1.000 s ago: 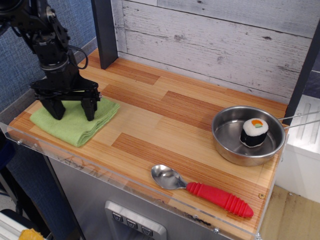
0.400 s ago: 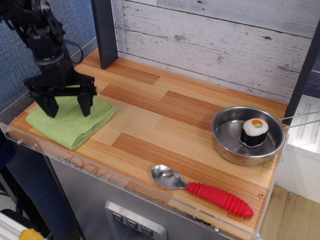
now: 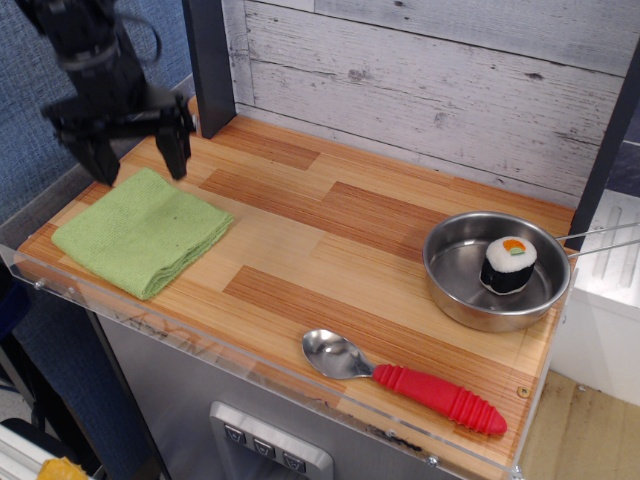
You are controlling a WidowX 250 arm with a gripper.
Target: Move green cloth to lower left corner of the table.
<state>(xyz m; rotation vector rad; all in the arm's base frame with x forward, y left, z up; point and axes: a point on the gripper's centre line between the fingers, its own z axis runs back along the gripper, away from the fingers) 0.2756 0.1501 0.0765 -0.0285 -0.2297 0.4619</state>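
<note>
The green cloth (image 3: pixel 142 232) lies folded and flat at the near left corner of the wooden table (image 3: pixel 330 250), close to the clear rim. My black gripper (image 3: pixel 138 165) hangs open and empty above the cloth's far edge, its two fingers spread wide and clear of the fabric. Nothing is held.
A steel pan (image 3: pixel 497 270) with a sushi roll (image 3: pixel 509 263) inside stands at the right. A spoon with a red handle (image 3: pixel 405 381) lies near the front edge. A dark post (image 3: pixel 207 65) stands at the back left before a plank wall.
My gripper has let go of the cloth and risen up and back from it. The cloth shifted slightly left toward the corner and now lies free.
</note>
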